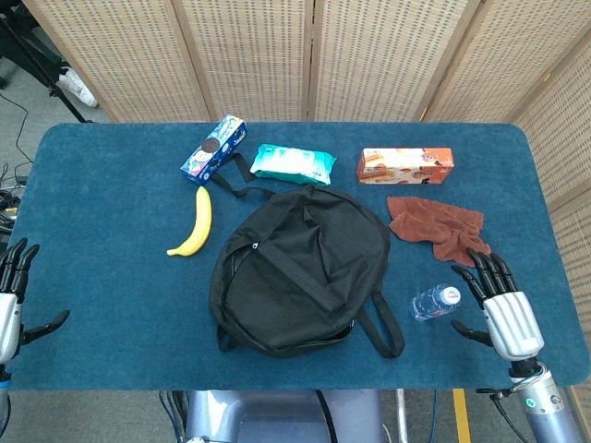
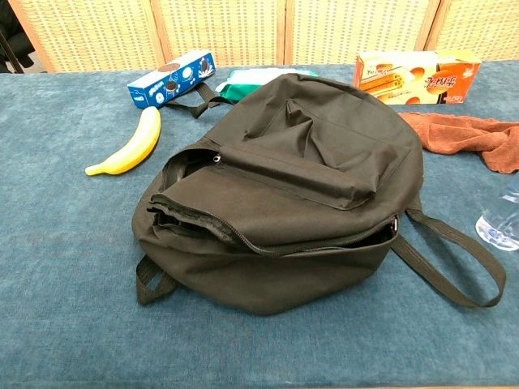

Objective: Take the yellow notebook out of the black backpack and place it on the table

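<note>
Although the yellow notebook is the item sought, neither view shows it; presumably it sits inside the black backpack (image 1: 300, 272), which lies flat at the centre of the worktop (image 1: 111, 277).

Backpack: soft, limp fabric, likely to sag and fold under any pull. Main zip (image 2: 268, 243) partly parted along the near edge in the chest view, leaving a narrow slit. One strap (image 2: 454, 263) trails to the right.

Notebook, judged: light, flat, fairly stiff, smooth-covered and possibly slippery. Best pinched at an exposed edge or corner once the opening is widened, with the fabric pinned down by the other hand.

Left hand (image 1: 14, 300): near-left edge of the worktop, fingers spread, holding nothing, well apart from the backpack.

Right hand (image 1: 503, 309): near-right, fingers spread, holding nothing, just beside a water bottle (image 1: 434, 302) standing upright; contact cannot be confirmed.
</note>
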{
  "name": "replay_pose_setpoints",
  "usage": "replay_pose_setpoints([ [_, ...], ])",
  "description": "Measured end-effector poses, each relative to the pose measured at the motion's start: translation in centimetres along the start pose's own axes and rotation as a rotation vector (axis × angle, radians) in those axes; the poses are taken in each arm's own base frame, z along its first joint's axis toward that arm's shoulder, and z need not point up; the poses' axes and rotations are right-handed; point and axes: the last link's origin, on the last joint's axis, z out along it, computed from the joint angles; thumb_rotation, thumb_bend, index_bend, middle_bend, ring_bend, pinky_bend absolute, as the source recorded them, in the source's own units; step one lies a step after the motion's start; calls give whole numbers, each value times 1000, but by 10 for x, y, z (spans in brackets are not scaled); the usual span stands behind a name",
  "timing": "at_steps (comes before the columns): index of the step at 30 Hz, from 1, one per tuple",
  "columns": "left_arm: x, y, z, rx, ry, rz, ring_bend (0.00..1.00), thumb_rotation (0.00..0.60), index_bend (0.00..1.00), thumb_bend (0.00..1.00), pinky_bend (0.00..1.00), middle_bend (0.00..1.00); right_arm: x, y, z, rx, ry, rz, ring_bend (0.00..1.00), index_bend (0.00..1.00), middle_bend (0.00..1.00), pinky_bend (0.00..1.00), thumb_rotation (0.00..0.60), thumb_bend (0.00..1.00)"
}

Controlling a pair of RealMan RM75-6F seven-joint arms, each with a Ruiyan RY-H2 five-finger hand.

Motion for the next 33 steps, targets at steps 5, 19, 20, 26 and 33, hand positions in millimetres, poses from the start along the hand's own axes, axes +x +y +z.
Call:
replay_pose_setpoints([
  [5, 2, -2, -1, 23, -16, 2, 0, 600, 0, 121, 21, 0, 3, -1, -1, 1, 7, 1, 0, 157, 0, 0, 600, 0],
  [19, 2, 4, -5, -22, -60, 3, 0, 600, 0, 119, 0, 0, 1, -52, 20, 288, -151, 231, 0, 156, 0, 0, 600, 0],
  [20, 2, 4, -5, -24, -62, 1, 0, 600, 0, 120, 0, 0, 1, -59, 22, 316, -174, 253, 0, 156, 0, 0, 600, 0],
  [26, 0, 5, -3, -28, -66, 1, 0, 600, 0, 120, 0, 0, -2, -108, 37, 504, -331, 325, 0, 157, 0, 0, 600, 0],
  [33, -7, 6, -1, -22, -86, 12, 0, 600, 0, 120, 0, 0, -18, -157, 51, 626, -439, 317, 0, 156, 0, 0, 600, 0],
])
